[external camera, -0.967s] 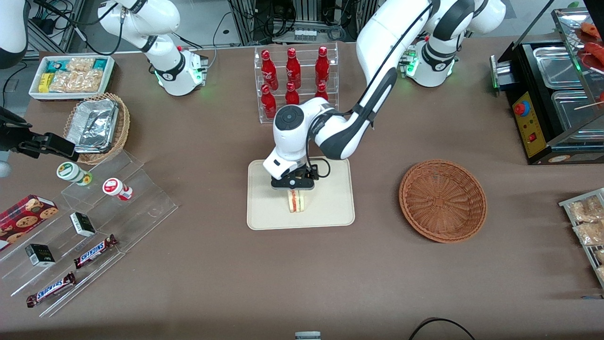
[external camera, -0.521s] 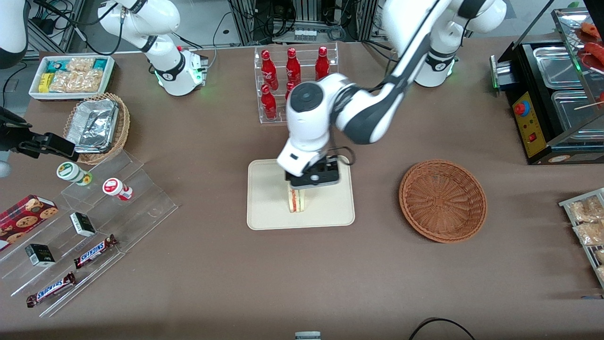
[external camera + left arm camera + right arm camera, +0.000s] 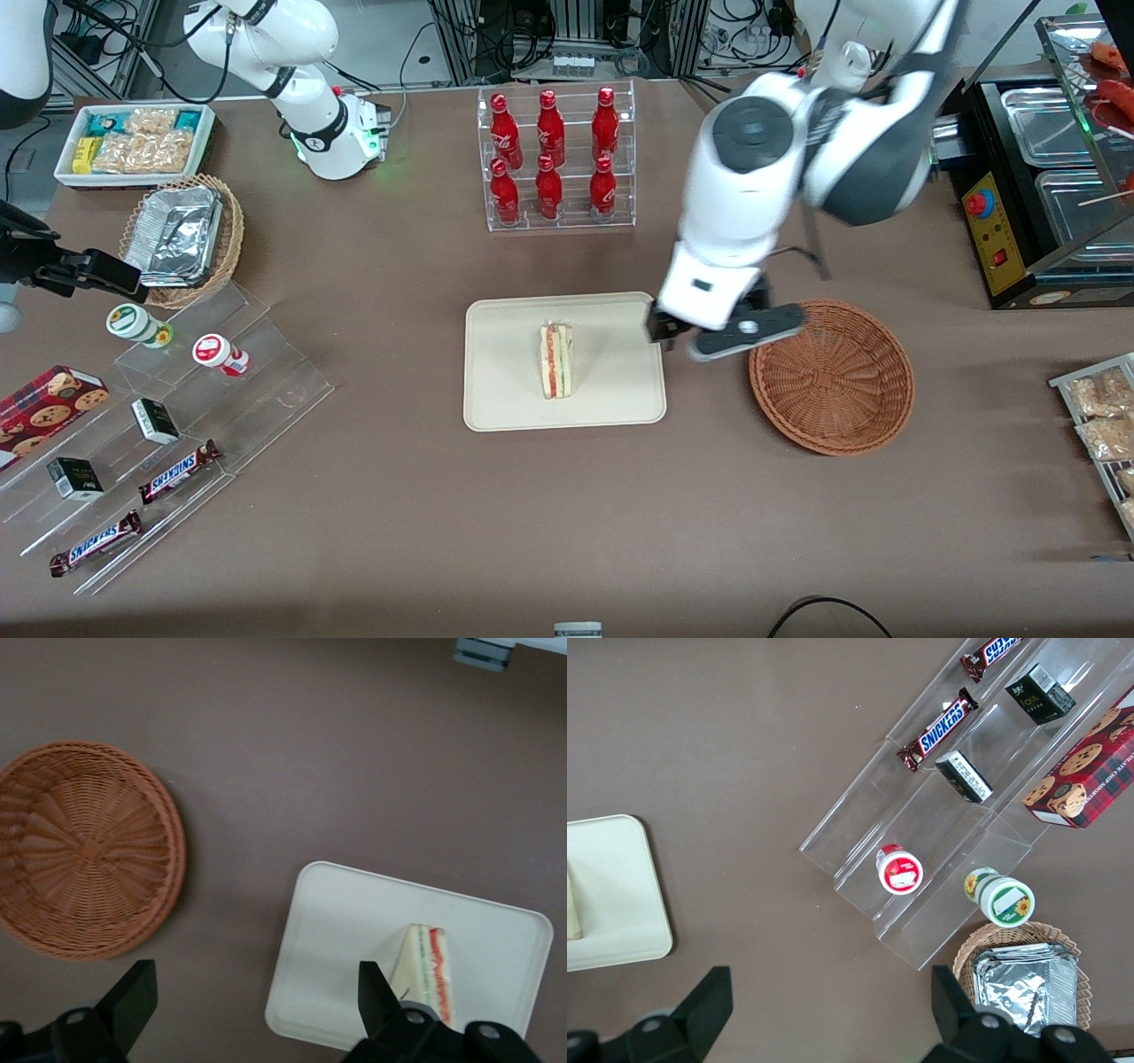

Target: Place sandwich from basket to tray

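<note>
Lifted off the sandwich (image 3: pixel 556 361) and swung toward the working arm's end of the table since a second ago, the gripper (image 3: pixel 722 332) now hangs raised between tray (image 3: pixel 611 403) and basket (image 3: pixel 831 377), fingers (image 3: pixel 133 997) spread apart, holding nothing. Sandwich — standing on edge on the cream tray, near its middle, filling edge upward. Basket — reddish-brown wicker, beside the tray.
</note>
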Controlling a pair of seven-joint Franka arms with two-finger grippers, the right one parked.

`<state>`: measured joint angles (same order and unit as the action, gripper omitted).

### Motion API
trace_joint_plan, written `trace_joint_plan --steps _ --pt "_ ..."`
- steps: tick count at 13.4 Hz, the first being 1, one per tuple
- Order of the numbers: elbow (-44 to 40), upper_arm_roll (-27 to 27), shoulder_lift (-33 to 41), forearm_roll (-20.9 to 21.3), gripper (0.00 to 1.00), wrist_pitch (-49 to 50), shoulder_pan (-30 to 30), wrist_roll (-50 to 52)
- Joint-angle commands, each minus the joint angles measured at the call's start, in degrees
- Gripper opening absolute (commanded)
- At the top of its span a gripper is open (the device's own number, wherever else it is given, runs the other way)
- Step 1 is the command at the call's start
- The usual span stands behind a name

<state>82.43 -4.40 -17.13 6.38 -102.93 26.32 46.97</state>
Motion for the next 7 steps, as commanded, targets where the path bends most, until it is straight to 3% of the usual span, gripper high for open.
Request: trace_joint_plan --steps 1,7 --pt "2.56 -0.61 4.2 -1.36 1.0 3.16 -4.86 -7.22" --pt "4.04 -0.61 8.59 -4.0 1.0 8.18 -15.75 -23.83"
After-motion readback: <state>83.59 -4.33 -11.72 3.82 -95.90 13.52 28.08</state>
